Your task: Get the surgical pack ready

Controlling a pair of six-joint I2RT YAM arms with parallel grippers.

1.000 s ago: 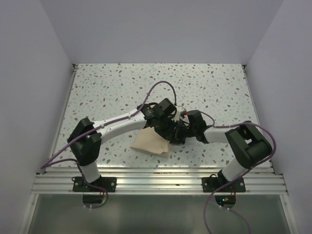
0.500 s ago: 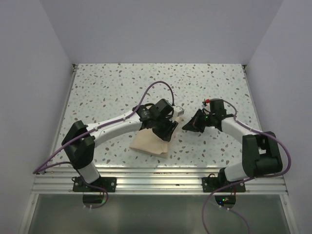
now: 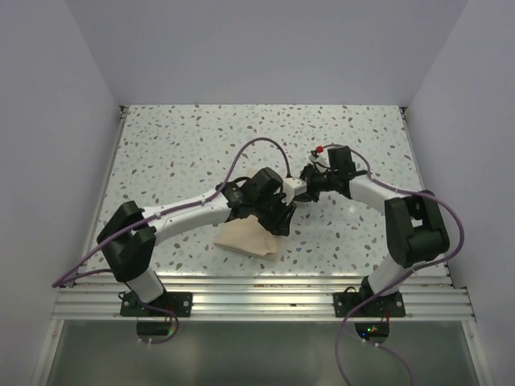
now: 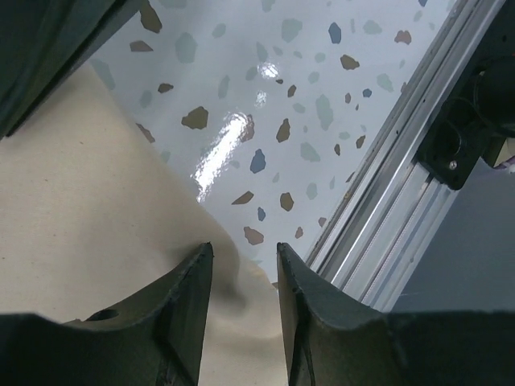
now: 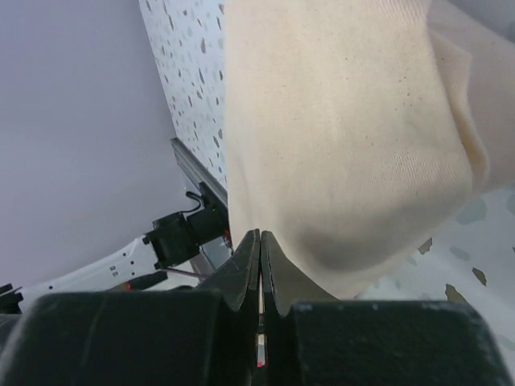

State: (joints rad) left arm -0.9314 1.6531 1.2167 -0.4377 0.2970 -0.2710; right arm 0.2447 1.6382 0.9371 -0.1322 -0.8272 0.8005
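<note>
Near the table's (image 3: 201, 153) near edge, the surgical pack (image 3: 245, 239) lies bundled. Right gripper (image 5: 259, 235), fingers pressed together, is empty near the cloth. Left gripper (image 4: 241, 253), fingers narrowly parted, straddles a fold, probably anchoring.

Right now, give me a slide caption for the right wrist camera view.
Right gripper closed and empty in front of the tan cloth, speckled table behind.
</note>
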